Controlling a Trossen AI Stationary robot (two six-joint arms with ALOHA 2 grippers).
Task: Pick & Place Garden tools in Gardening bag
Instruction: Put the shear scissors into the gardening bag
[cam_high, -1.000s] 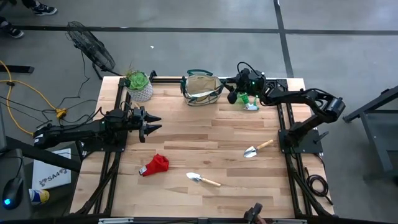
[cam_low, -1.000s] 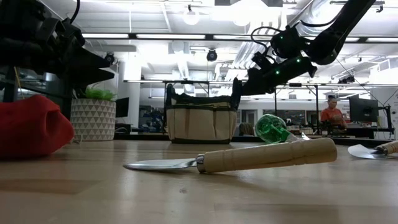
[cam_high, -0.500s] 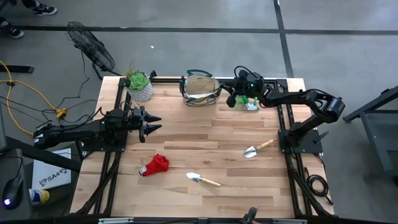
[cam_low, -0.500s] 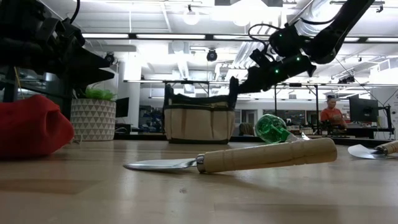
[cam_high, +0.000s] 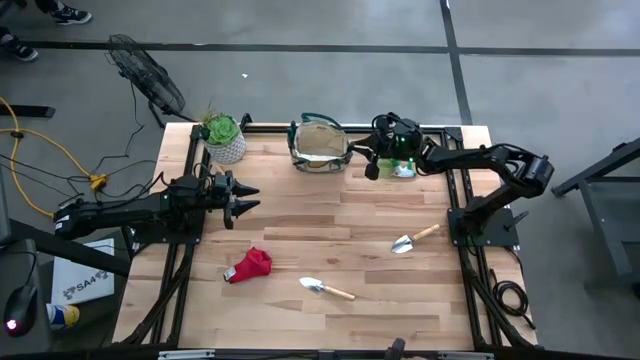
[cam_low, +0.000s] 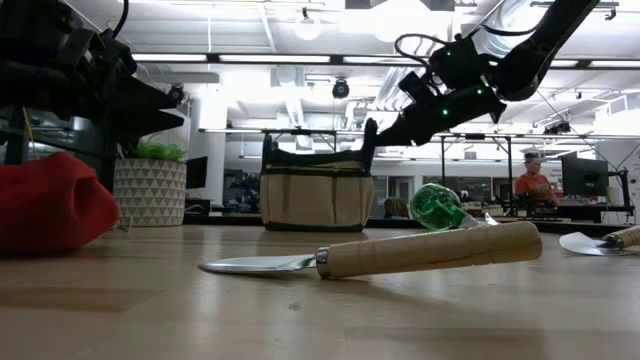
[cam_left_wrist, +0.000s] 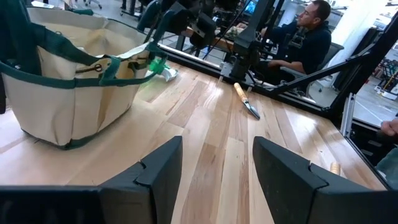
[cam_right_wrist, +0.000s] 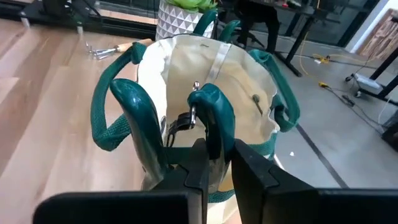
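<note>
The beige gardening bag (cam_high: 320, 148) with green trim stands on its base at the table's far edge; it also shows in the low view (cam_low: 316, 195) and the right wrist view (cam_right_wrist: 236, 74). My right gripper (cam_high: 372, 165) is shut on a green handle part (cam_right_wrist: 208, 109) at the bag's right rim. My left gripper (cam_high: 245, 197) is open and empty at the left side. Two trowels (cam_high: 413, 240) (cam_high: 325, 288), a red cloth (cam_high: 250, 265) and a translucent green piece (cam_high: 403, 165) lie on the table. My right gripper pinches the bag's green handle part between its two fingers (cam_right_wrist: 193, 165); the fingers hide the exact spot. It comes slanting down from the table's right. The held handle part is at the bag's rim, clear of the table.
A green plant in a white pot (cam_high: 225, 140) stands left of the bag. A small pale-handled tool (cam_right_wrist: 106, 48) lies near the pot. A person sits beyond the table's right side (cam_left_wrist: 311, 37). Bare wood lies in the table's middle (cam_high: 320, 215).
My right gripper has moved a little toward the table's near side, beside the bag's right rim. The bag has shifted a little toward the left. My left arm has kept still.
</note>
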